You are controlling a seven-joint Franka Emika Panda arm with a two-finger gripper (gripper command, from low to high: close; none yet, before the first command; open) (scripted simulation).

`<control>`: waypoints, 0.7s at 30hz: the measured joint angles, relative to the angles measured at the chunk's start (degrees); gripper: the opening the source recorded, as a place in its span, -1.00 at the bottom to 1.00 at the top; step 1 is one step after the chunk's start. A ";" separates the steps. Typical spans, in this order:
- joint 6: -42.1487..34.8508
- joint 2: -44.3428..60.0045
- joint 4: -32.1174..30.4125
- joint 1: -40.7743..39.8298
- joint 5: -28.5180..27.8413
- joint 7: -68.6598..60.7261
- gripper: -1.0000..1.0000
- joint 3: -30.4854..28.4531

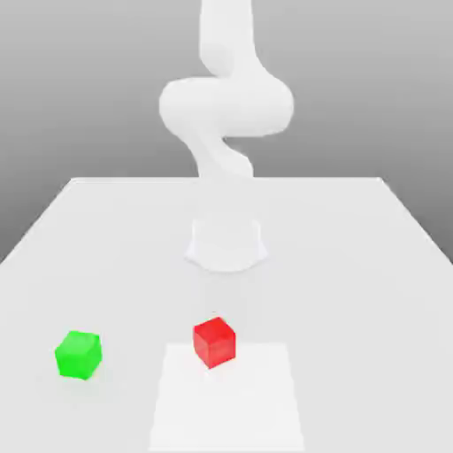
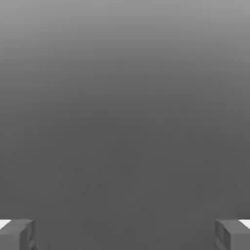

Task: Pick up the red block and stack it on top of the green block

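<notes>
The red block (image 1: 214, 341) is a small red cube resting on the white table (image 1: 354, 265), near the front middle. The green block (image 1: 78, 355) is a same-sized green cube on the table, toward the exterior view's left of the red one and apart from it. The white arm (image 1: 226, 106) rises from its base (image 1: 226, 243) behind both blocks. In the hand view my gripper (image 2: 125, 234) is open: its two grey fingertips (image 2: 17, 234) stand wide apart with nothing between them, against a plain grey background.
A lighter square patch (image 1: 226, 398) lies flat on the table at the front, with the red block on its back edge. The table's edges run along the exterior view's left, right and back.
</notes>
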 joint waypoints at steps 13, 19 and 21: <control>17.77 21.81 -24.34 3.30 -4.38 -19.50 0.00 -6.43; 32.33 40.52 -32.32 5.64 0.20 -32.42 0.00 -9.07; 36.44 45.54 -32.09 4.66 3.84 -35.47 0.00 -7.28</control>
